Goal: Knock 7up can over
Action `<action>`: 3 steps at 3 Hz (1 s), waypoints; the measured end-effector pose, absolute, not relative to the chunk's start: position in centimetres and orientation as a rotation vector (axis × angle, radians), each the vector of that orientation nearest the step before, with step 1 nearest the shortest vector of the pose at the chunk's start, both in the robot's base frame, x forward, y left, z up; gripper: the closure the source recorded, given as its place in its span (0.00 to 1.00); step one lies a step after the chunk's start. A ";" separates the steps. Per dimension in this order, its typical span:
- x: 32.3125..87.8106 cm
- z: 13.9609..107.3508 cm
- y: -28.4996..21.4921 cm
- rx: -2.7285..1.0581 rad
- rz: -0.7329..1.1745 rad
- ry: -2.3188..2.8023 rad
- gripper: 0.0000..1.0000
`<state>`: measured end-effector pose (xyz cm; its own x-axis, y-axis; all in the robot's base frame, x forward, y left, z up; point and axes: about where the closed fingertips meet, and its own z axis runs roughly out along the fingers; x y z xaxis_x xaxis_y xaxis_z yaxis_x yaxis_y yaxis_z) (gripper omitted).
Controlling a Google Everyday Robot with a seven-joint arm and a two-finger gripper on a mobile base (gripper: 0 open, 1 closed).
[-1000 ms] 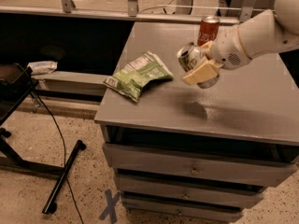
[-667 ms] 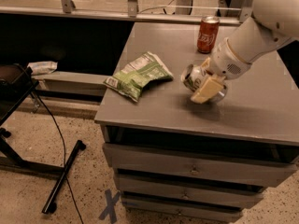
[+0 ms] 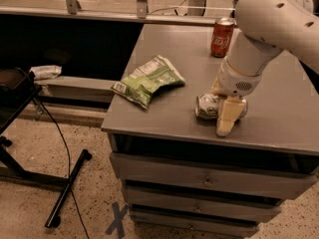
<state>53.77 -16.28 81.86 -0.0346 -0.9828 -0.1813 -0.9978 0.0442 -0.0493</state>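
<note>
The 7up can [image 3: 207, 106] lies on its side on the grey cabinet top [image 3: 164, 118], its silver top facing left, near the front edge. My gripper [image 3: 225, 118] hangs from the white arm right over the can's right half and hides it; one cream finger [image 3: 224, 121] points down in front of the can to the tabletop. The orange-red soda can [image 3: 222, 37] stands upright at the back of the top.
A green chip bag [image 3: 148, 80] lies at the left of the cabinet top. Drawers [image 3: 204, 180] run below the front edge. A black stand and cable [image 3: 60, 183] are on the floor at the left.
The arm has swung down and toward the front edge. The 7up can went from held above the top to lying on its side on the top.
</note>
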 end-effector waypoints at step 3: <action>54.3 79.8 -20.2 -1.928 0.301 2.102 0.00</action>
